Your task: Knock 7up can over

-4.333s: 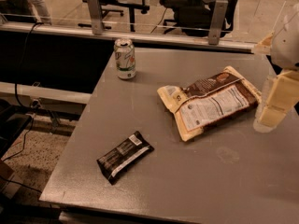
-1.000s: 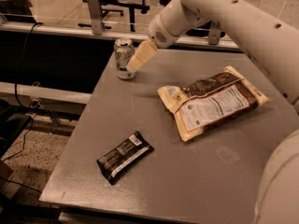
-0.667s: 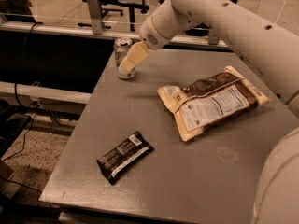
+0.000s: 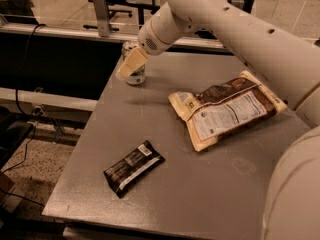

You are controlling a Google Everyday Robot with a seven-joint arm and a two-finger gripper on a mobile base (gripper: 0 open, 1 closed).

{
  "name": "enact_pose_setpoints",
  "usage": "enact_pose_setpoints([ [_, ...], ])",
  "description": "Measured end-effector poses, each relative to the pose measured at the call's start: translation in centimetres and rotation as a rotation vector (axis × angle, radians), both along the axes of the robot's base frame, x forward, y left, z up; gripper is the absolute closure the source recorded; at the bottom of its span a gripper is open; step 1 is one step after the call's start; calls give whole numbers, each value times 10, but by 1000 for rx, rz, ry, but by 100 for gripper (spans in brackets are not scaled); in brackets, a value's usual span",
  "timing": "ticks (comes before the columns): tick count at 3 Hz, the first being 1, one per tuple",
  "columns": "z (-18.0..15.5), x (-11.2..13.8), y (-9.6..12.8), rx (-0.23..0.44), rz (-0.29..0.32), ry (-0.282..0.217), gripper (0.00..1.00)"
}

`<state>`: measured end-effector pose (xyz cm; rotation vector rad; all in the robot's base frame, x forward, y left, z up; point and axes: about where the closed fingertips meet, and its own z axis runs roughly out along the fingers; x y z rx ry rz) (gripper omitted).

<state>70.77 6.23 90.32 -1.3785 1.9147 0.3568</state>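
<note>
Reaching over the far left corner of the flat grey table (image 4: 200, 194), the robot's cream-white arm (image 4: 225, 19) slants down from the upper right and ends in the tan, wedge-shaped gripper (image 4: 128, 67). The gripper lies across the upper body of the small pale white-silver aluminium 7up can (image 4: 138, 77) with green lettering. The can stands upright close to the table's left edge, well apart from everything else on the surface.

The gripper looks set high on the can and angled sideways. That fits a push rather than a grasp, since a shove near the top tips a tall cylinder more readily than one near the base. Seen from here the gripper overlaps the can and seems to rest against it, though real contact cannot be confirmed. Whether the gripper is spread or pressed together cannot be told either (it shows only as one tapering tan shape).

The large tan-and-brown bag (image 4: 227, 109) lies flat to the right of the table's middle. The black snack bar wrapper (image 4: 133, 167) lies flat nearer the front left. Both sit outside the line of any sweep at the can.

My judgement is that the tipping step is at hand but not done. The risk is that the can, so near the edge, rolls off the table once it falls.
</note>
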Motion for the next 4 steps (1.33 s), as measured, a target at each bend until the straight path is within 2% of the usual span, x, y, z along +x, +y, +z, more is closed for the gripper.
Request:
enact_pose_setpoints([
  [1,-1,6,-1,5,-15,-3,6],
  [3,3,11,-9,20,-25,-14,52],
  [4,13,5,-17,-14,-18,-35,76],
])
